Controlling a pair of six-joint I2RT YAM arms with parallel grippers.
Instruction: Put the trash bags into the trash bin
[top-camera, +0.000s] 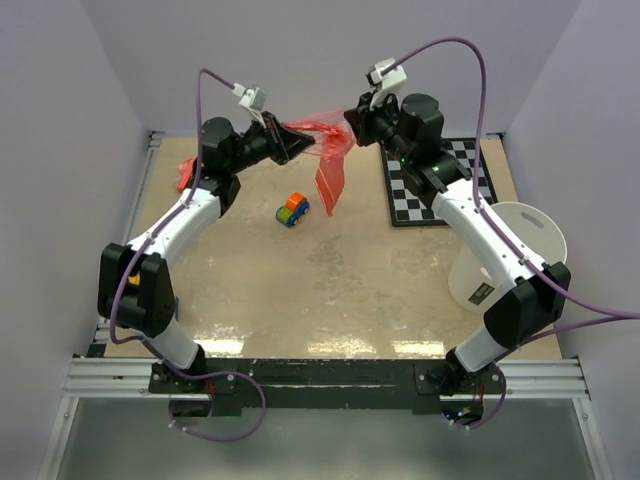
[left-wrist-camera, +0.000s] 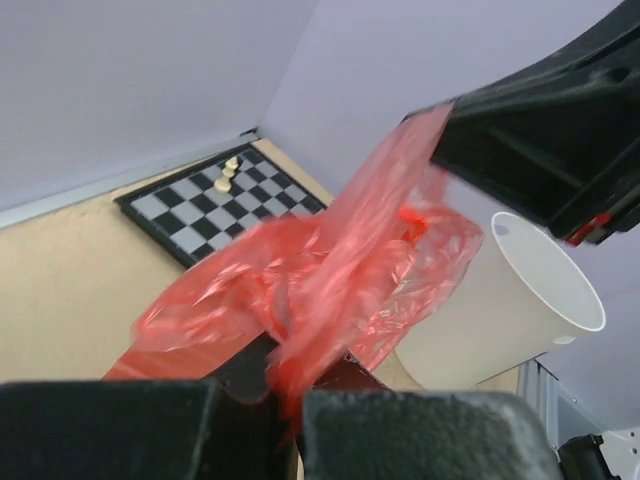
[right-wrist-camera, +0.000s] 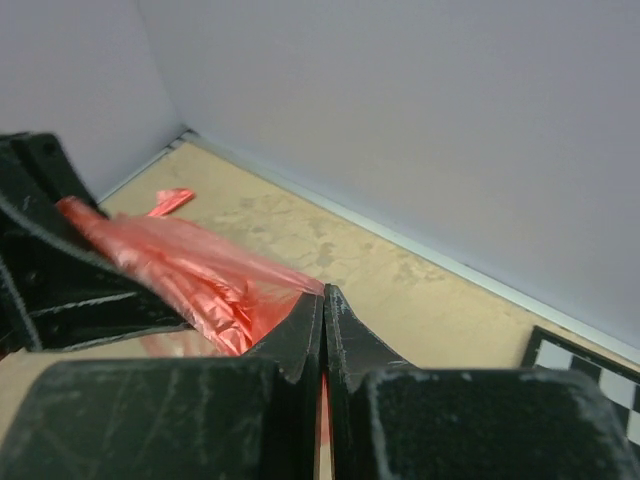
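A thin translucent red trash bag hangs in the air over the back of the table, stretched between both grippers. My left gripper is shut on its left end, with film bunched between the jaws. My right gripper is shut on the other end, and red film shows in the slit between its closed fingers. A loose flap of the bag droops toward the table. The trash bin, a white bucket, stands upright at the right side behind my right arm. In the left wrist view the bin sits beyond the bag.
A black-and-white checkerboard with small pale pieces lies at the back right. A small colourful toy car stands below the hanging bag. A small solid red piece lies by the back left wall. Walls close in on three sides.
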